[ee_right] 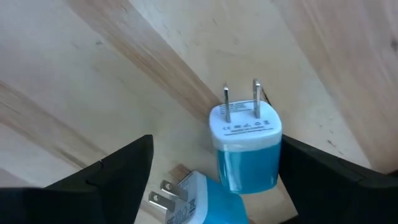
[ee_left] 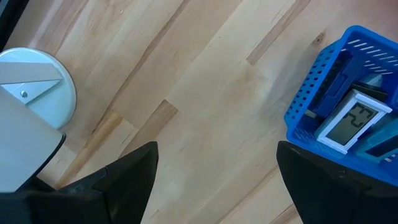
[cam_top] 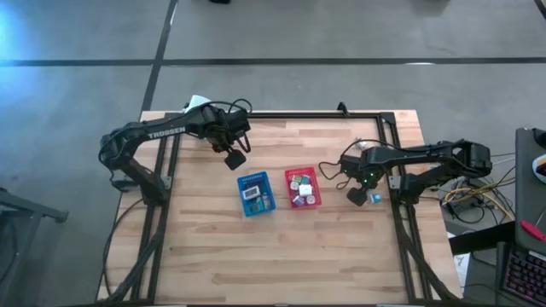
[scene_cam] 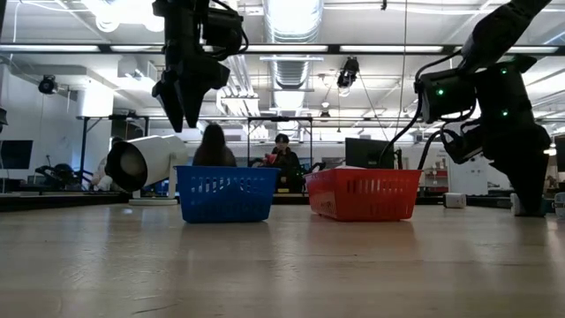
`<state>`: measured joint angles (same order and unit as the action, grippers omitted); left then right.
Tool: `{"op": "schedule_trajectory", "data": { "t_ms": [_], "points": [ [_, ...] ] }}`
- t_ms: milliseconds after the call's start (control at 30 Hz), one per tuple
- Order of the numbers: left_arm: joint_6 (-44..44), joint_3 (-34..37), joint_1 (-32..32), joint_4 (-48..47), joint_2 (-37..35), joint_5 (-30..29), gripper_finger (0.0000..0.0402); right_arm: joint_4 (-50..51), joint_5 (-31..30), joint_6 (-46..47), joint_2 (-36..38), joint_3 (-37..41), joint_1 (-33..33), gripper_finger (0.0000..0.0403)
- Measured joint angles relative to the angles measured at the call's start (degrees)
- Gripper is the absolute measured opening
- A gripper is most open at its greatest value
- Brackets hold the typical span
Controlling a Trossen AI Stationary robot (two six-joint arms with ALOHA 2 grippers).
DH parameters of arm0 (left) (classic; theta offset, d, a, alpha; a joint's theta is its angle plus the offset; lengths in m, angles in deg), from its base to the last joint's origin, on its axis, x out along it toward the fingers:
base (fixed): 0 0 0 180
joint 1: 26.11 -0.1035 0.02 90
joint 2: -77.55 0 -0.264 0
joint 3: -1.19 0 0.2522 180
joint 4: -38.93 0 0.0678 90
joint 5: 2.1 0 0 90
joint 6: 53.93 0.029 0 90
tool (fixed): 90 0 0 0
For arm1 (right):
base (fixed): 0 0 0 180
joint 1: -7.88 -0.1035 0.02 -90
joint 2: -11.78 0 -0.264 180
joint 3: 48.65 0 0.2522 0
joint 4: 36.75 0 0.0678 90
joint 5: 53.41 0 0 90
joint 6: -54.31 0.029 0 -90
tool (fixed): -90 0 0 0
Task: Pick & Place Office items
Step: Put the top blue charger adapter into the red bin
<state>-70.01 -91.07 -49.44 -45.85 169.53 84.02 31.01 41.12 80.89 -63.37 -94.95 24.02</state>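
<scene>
A: What is seen of the office items?

B: Two small plug chargers, blue bodies with white faces and two metal prongs each, are seen in the right wrist view. One stands with its prongs up; the second lies on its side just beside it, nearly touching. Both rest on the bench near its right edge, under the right gripper. More items are held in two baskets at mid-bench: a white piece with a grey display lies in the blue basket among flat dark blue and teal pieces, and small white and pale pieces are piled in the red basket.

A: How are the right fingers set?

B: They are spread wide, one on each side of the upright charger, and nothing is gripped. Whether they touch the bench cannot be told.

A: And the left gripper?

B: It is held above bare wood behind and to the left of the blue basket. Its fingers are wide apart and empty.

A: What else is around?

B: A white lamp-like cylinder stands on a round base at the bench's far left corner, its mouth turned toward the low camera. A dark metal frame runs along the bench edges. Two people are seated in the room behind. Nothing is seen between the right fingers and the chargers
</scene>
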Motion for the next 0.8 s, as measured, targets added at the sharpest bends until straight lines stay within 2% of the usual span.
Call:
{"op": "schedule_trajectory", "data": {
  "t_ms": [133, 367, 667, 800],
  "points": [
    [-0.02, 0.0, 0.0, 0.0, 0.0, 0.0, 0.0332, 0.0, -0.5, 0.23, -0.01, 0.0, 0.0, 0.0282],
    [-0.21, 0.0, 0.0, 0.0, 0.0, 0.0, 0.0332, 0.03, -0.68, 1.2, 0.0, -0.02, 0.04, 0.0122],
    [-0.21, 0.0, 0.0, 0.02, 0.0, 0.0, 0.0332, 0.48, -1.67, 3.74, 0.01, -0.47, 0.02, 0.0116],
    [-0.21, 0.0, 0.0, 0.0, 0.0, 0.0, 0.0332, 8.05, -3.63, 2.73, 0.12, -5.03, 0.04, 0.0116]
  ]
}}
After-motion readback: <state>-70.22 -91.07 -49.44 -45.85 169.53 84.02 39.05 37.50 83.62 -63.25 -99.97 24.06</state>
